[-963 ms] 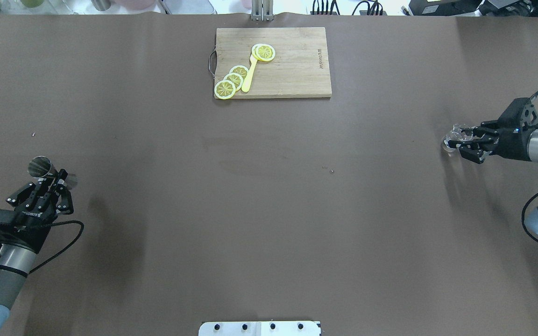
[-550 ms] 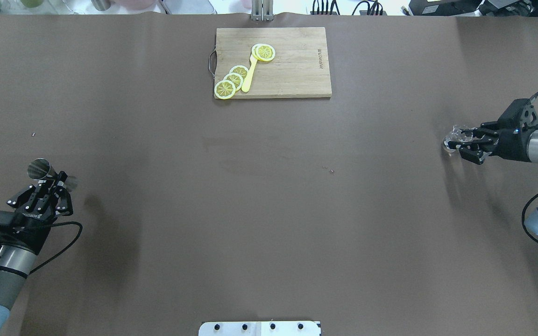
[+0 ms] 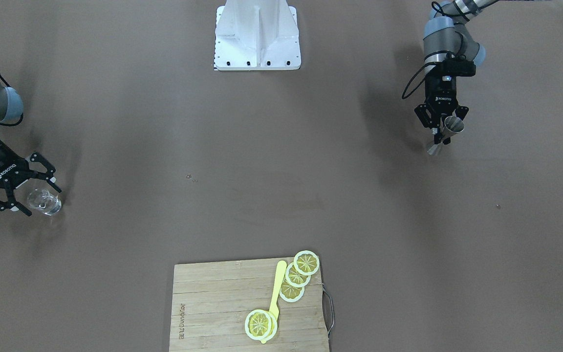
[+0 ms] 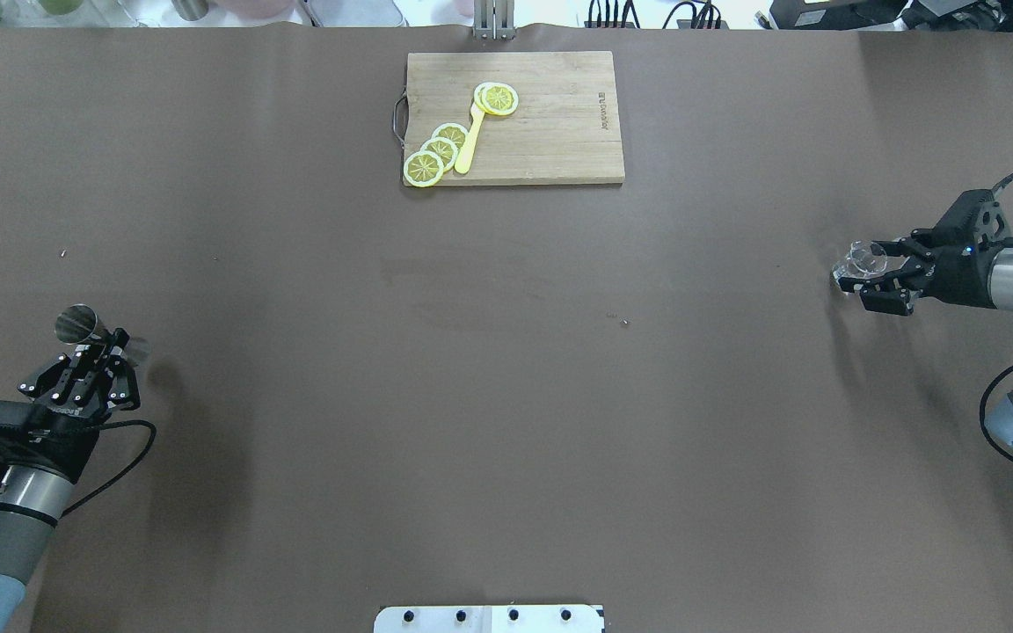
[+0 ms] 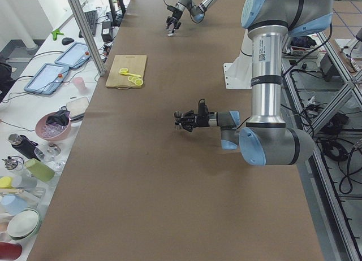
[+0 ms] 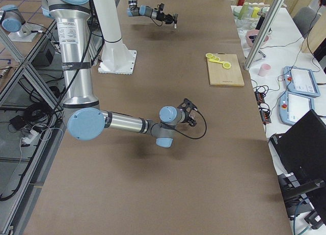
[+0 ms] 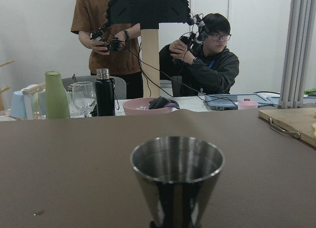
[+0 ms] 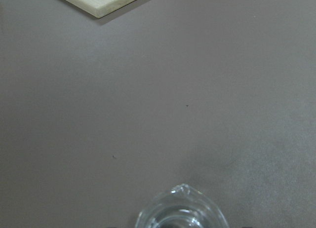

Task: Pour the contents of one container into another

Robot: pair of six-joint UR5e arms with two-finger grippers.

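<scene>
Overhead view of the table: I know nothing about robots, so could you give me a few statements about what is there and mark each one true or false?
1. The left gripper holds a metal cup. True.
2. The glass cup stands on the cutting board. False: the right gripper has it between its fingers, far from the board.
3. Lemon slices and a yellow utensil lie on the cutting board. True.
4. The two cups touch each other. False: they are at opposite ends of the table.
5. The metal cup is upside down. False: the left wrist view shows its open mouth facing up.
</scene>
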